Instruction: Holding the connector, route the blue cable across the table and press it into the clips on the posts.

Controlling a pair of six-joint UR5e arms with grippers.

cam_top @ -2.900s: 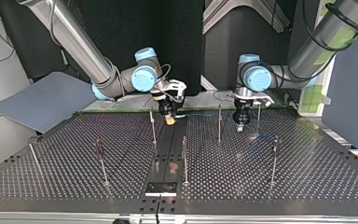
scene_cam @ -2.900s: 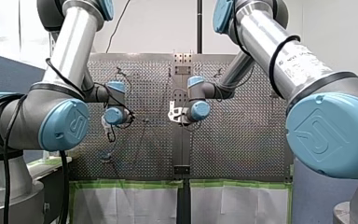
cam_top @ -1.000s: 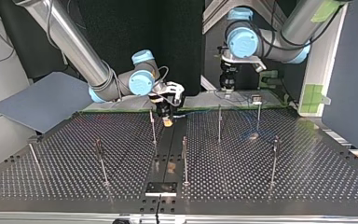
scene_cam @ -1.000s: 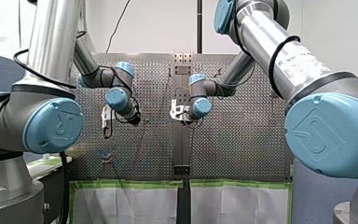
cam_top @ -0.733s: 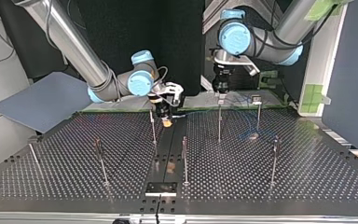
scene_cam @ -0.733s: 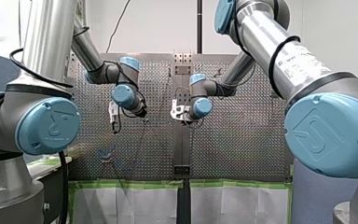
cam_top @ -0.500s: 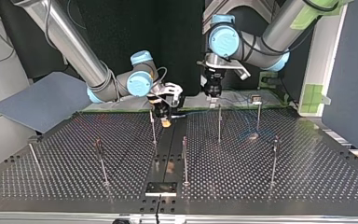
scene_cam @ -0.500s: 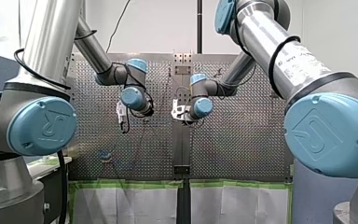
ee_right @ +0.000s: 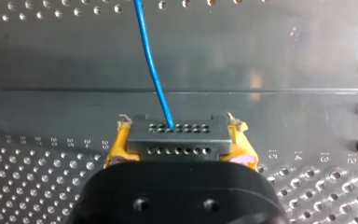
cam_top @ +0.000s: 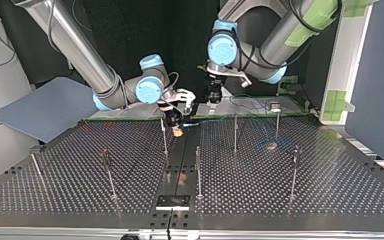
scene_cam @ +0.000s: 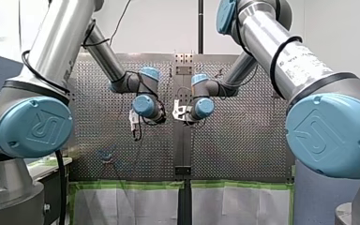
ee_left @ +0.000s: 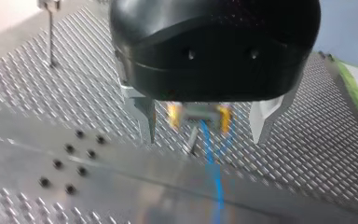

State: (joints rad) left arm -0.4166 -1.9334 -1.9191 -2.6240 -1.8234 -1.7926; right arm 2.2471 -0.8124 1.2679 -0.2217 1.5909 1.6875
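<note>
Since the left arm has swung toward nine o'clock in the top view, its black, metal-fingered left gripper (ee_left: 203, 140) now hangs beside the right gripper (ee_right: 181, 145), fingers (ee_left: 145, 116) wide apart, empty, probably lining up to take the thin blue cable (ee_right: 151, 70). The latter's yellow pads (ee_right: 115, 151) stay clamped on the grey rectangular connector (ee_right: 177, 137) at twelve o'clock on the perforated metal table (cam_top: 280, 170).

Seven posts (cam_top: 198, 170), two arms (cam_top: 80, 50), two pincers (ee_left: 204, 137), one blue cable (ee_right: 151, 65), one connector (ee_right: 177, 137), one perforated table (cam_top: 330, 190).
</note>
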